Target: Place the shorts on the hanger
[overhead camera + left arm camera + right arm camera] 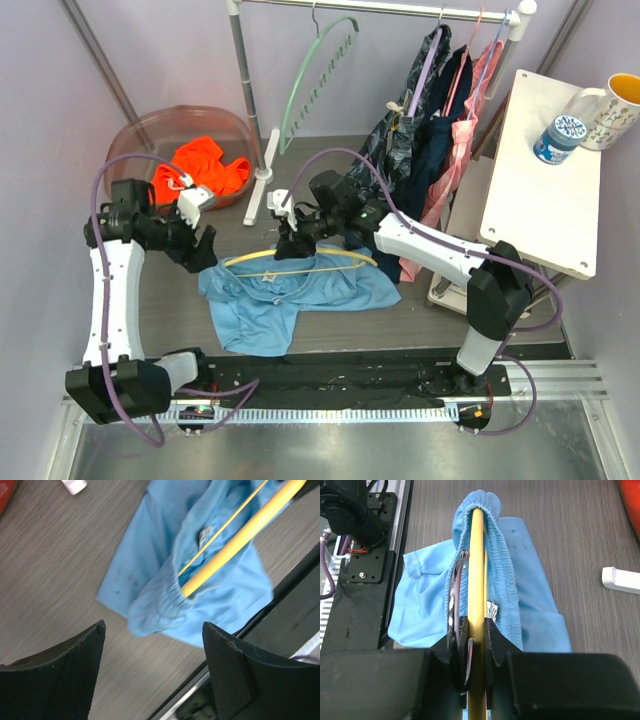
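The light blue shorts lie on the table with the yellow hanger threaded through their elastic waistband. My right gripper is shut on the hanger's middle; in the right wrist view the yellow bar runs between the jaws with the waistband draped over its far end. My left gripper is open and empty just left of the shorts; in the left wrist view the hanger's end sits inside the bunched waistband, ahead of the fingers.
A bowl holds an orange garment at the back left. A rail carries a pale green hanger and dark and pink clothes. A white shelf with a mug and bottle stands at the right.
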Robot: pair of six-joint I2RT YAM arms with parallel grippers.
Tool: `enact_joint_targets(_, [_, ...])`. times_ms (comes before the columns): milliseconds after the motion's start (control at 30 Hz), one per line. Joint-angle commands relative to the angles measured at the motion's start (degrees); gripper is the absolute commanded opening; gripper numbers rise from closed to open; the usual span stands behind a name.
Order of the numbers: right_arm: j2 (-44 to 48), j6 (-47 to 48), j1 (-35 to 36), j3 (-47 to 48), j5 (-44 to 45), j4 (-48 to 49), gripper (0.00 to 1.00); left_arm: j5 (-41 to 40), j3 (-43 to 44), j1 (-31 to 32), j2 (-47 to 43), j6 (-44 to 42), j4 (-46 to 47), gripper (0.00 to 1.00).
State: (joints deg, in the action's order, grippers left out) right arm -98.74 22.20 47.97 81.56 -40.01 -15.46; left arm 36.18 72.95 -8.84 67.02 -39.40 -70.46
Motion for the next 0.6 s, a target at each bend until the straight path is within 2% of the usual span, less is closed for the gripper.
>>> enact_joint_targets(0, [1.01,1.18,0.46,1.14,-3.50,5.45,0.01,1.26,-3.24,-3.02,-1.10,-24.83,-8.40,0.79])
enact_joint_targets(200, [0.65,2.24,0.55,2.64,-3.85,4.30,0.01,8.81,-13.44,-3.29,-4.89,-38.81,-3.20,0.85])
enact_joint_targets(300, [0.56,3.20,0.64,3.08,-4.64,3.78,0.01,8.82,-15.64,-1.62,-3.57,-37.16,1.89,0.84])
enact_joint_targets(400, [0.83,4.87,1.51,3.08,-5.34,3.51,0.01,9.25,-16.08,-0.74,-1.02,-36.72,3.21,0.77])
enact_joint_targets(567, [0.22,6.81,3.45,3.95,-5.61,3.77,0.01,9.43,-20.02,0.93,-1.28,-33.91,7.43,0.55])
